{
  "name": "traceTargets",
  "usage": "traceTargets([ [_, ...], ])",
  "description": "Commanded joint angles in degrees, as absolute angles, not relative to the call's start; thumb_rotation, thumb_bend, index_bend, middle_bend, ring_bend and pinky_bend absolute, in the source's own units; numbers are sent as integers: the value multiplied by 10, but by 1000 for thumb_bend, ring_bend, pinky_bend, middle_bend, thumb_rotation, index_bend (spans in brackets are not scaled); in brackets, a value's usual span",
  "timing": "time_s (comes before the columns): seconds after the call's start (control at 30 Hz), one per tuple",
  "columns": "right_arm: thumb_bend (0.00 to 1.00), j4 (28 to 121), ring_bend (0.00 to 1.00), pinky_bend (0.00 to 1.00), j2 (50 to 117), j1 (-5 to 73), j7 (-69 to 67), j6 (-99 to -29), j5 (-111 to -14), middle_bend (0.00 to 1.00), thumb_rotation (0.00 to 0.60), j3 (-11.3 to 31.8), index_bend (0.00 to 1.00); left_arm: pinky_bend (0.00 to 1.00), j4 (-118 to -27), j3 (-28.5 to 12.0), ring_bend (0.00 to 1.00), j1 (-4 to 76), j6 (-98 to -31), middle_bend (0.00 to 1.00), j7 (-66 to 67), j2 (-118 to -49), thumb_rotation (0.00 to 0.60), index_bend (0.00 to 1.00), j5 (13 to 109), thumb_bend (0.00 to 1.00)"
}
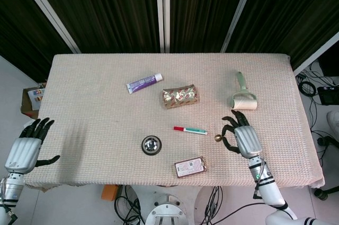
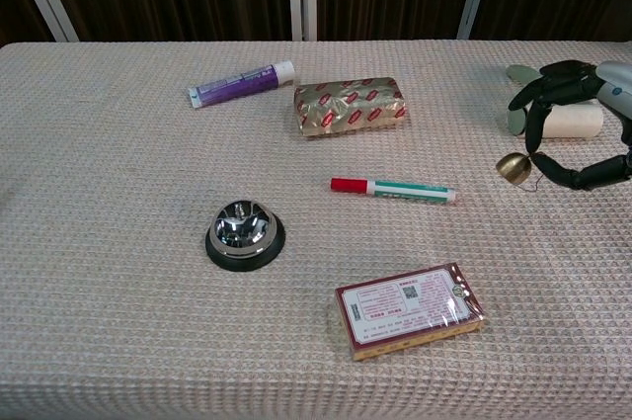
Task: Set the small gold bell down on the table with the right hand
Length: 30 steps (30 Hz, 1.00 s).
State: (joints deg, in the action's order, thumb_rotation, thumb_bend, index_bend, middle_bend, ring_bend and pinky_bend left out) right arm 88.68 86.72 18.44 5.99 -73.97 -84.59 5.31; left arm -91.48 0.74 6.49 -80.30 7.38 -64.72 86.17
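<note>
right hand [image 1: 242, 138] pinching with fingers curled, left hand [image 1: 24, 149] spread.

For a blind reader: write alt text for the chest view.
The robot's right hand holds a small gold bell just above a beige textured table, at the right edge. Also on the table: a marker, silver call bell, card box, foil packet, purple tube and lint roller.

The bench [image 2: 99, 193] wears a beige waffle-weave cloth. On it: a purple toothpaste tube [image 2: 242, 83] with a white cap, a gold packet [image 2: 350, 107] patterned in red, a green-and-white marker [image 2: 393, 189] capped red, a chrome call bell [image 2: 245, 233] on a black base, and a small gold bell [image 2: 512, 166].
</note>
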Motion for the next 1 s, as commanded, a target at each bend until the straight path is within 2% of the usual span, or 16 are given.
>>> traceTargets([
  [0.03,424,886,0,0,850,180,104,-740,-846,237,600,36,727,166,-916,7,36,66,-801,65,75,-648,490,75,861,96],
  [0.07,440,874,0,0,845,182,144,-756,-867,237,600,37,734,166,-917,7,36,67,-801,66,75,-648,488,75,862,96],
  [0.1,443,819,0,0,857,186,241,-802,-917,236,600,39,745,166,-918,7,36,67,-802,66,76,-648,488,75,863,96],
  [0.17,388,777,0,0,884,182,294,-836,-944,236,600,38,756,166,-919,7,36,67,-803,66,77,-648,490,75,864,96],
  [0.23,383,829,0,0,883,172,221,-802,-891,234,600,39,758,166,-918,8,36,66,-803,65,77,-648,488,76,864,96],
  [0.3,421,805,0,0,876,176,279,-818,-909,233,600,45,766,166,-917,8,36,66,-802,65,76,-649,489,75,862,96],
  [0.33,408,802,0,0,875,178,288,-813,-913,233,600,40,769,166,-916,8,36,66,-801,66,74,-649,488,75,860,96],
  [0.4,392,843,0,0,866,173,239,-785,-884,229,600,34,782,166,-914,8,36,66,-800,66,73,-650,489,75,860,96],
  [0.5,399,822,0,0,866,174,281,-794,-888,230,600,40,797,166,-914,8,36,66,-801,66,71,-650,492,75,862,96],
  [1.0,388,789,0,0,890,176,250,-730,-837,230,600,30,801,166,-911,10,36,67,-798,65,72,-652,493,75,862,96],
])
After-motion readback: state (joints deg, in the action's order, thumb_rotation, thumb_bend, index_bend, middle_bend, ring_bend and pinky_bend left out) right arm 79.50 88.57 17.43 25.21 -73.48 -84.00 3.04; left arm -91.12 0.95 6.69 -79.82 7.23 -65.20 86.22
